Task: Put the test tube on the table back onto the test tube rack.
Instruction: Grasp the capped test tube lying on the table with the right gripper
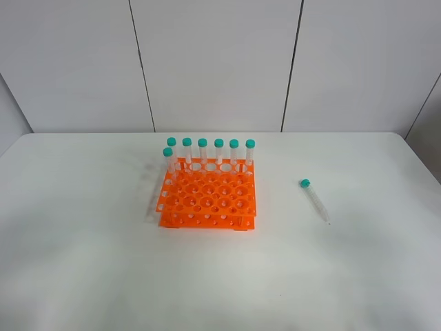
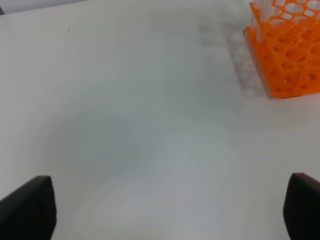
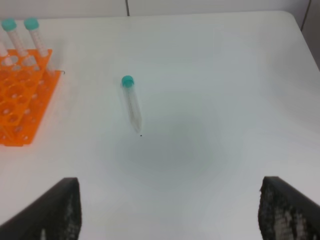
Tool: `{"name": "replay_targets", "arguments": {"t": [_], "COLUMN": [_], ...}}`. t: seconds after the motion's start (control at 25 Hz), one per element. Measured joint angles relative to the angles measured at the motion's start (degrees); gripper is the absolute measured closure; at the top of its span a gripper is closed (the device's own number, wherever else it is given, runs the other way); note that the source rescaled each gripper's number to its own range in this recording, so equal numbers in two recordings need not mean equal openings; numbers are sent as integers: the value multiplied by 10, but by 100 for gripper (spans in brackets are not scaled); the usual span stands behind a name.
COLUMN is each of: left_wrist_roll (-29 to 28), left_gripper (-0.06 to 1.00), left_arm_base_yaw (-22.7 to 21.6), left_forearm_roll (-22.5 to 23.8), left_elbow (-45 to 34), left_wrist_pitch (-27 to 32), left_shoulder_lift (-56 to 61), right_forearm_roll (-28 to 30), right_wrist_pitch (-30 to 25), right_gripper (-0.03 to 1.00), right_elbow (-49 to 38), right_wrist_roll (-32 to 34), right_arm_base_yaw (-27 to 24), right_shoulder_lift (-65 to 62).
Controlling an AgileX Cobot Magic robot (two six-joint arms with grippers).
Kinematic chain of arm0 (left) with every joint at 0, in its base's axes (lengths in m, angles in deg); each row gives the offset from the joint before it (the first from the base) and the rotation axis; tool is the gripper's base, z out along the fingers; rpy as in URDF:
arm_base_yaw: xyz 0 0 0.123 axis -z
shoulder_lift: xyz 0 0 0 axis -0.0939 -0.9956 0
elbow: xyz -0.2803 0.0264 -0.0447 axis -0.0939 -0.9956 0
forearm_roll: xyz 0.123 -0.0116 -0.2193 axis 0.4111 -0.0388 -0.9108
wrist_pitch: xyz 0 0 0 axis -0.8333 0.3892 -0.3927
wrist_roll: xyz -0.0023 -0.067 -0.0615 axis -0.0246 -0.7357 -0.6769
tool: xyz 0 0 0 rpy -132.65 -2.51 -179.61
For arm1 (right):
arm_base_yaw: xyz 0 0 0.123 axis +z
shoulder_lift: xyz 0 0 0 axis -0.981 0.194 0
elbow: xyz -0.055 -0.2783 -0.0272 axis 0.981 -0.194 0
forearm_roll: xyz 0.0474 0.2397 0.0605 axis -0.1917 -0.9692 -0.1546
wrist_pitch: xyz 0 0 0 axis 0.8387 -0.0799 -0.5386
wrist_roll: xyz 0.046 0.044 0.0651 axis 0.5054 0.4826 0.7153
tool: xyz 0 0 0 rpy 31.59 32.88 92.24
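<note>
White matte table (image 1: 83, 262) fills the high view, with pale wall panels (image 1: 213, 62) behind it. On it lies the test tube (image 1: 315, 201), flat on its side and to the right of the test tube rack (image 1: 207, 200), well apart from it. Its teal cap points toward the wall and its conical tip toward the near edge, angled slightly right.

The orange rack stands near the middle of the table. It holds seven capped tubes (image 1: 218, 148) upright: six along the back row and one just in front at the left end.

In the right wrist view the right gripper (image 3: 167, 210) hangs over bare table, short of the lying tube, with its dark fingers (image 3: 50, 210) spread wide. The left gripper (image 2: 165, 210) is likewise spread wide, and the rack's corner shows at the far edge of its view.
</note>
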Motion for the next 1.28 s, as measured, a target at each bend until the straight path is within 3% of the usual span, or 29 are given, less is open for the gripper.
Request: {"name": "replay_targets", "arguments": {"t": [1.28], "left_wrist_roll": [0], "left_gripper": [-6], "left_arm_base_yaw": [0], "left_forearm_roll": [0], "left_elbow": [0], "left_wrist_pitch": [0], "left_shoulder_lift": [0], "right_forearm_roll": [7], "right_wrist_pitch": [0], "right_gripper": [-3], "right_elbow": [0], "right_wrist_roll": [6], "right_arm_base_yaw": [0], "right_shoulder_lift": [0]}}
